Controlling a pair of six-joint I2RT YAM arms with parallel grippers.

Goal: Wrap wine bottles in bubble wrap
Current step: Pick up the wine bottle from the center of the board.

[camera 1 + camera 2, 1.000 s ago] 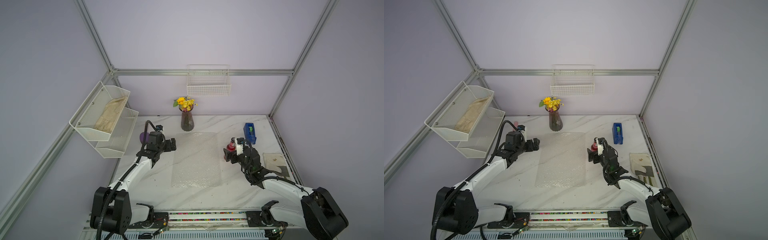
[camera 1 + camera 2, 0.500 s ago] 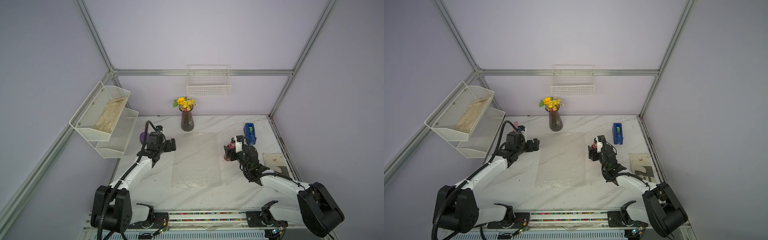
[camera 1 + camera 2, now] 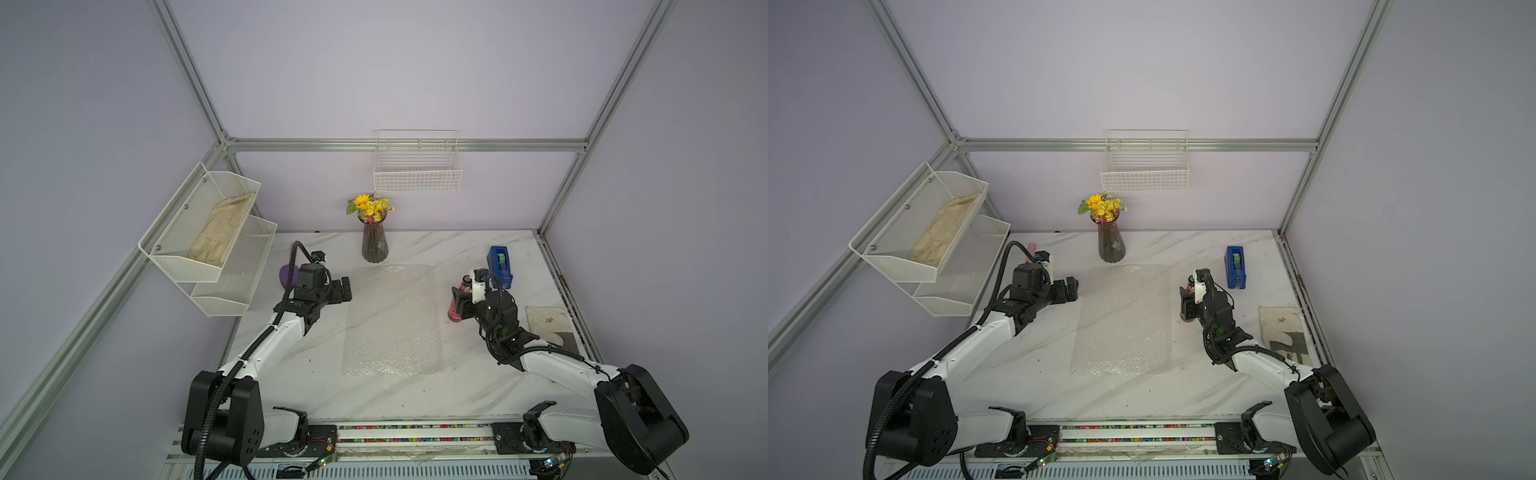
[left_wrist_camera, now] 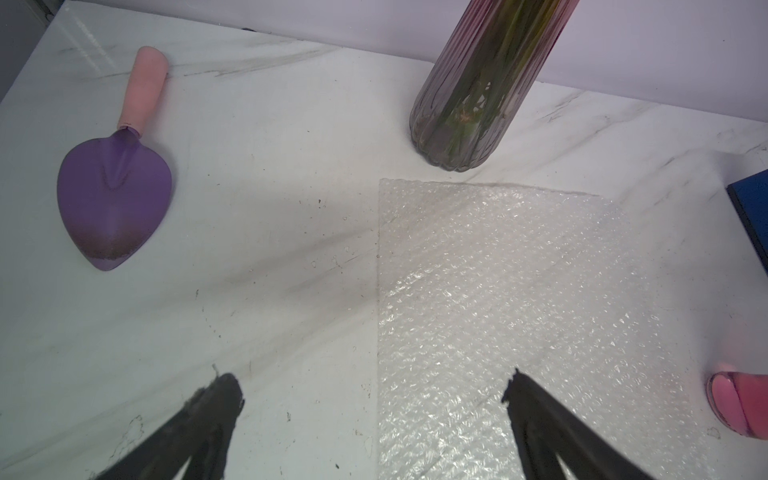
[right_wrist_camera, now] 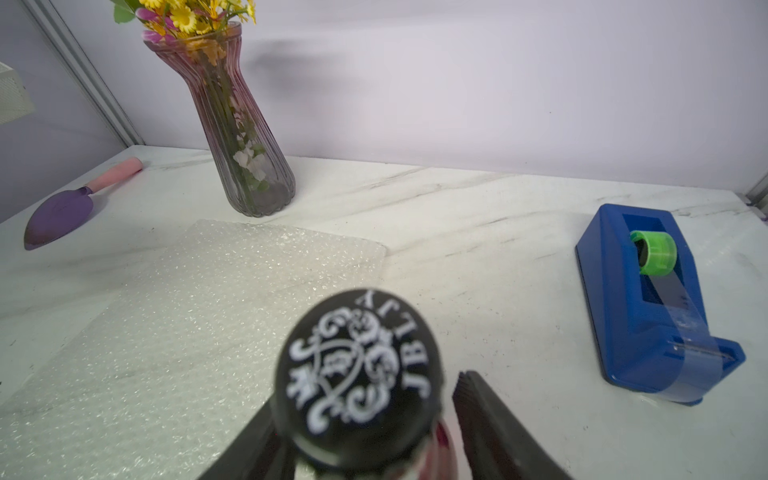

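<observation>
R gripper straddles upright wine bottle at neck; squeezing or not, can't tell. Wrist cam shows white print on cap, top views don't. Flat bubble wrap lies betw. both grippers; L gripper wide, empty, at its edge.

White print on the wine bottle cap reads "JBL"; further letters blurred.

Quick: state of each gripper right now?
Left gripper: open, empty.
Right gripper: jaws either side of the wine bottle; whether it grips cannot be told.
</observation>
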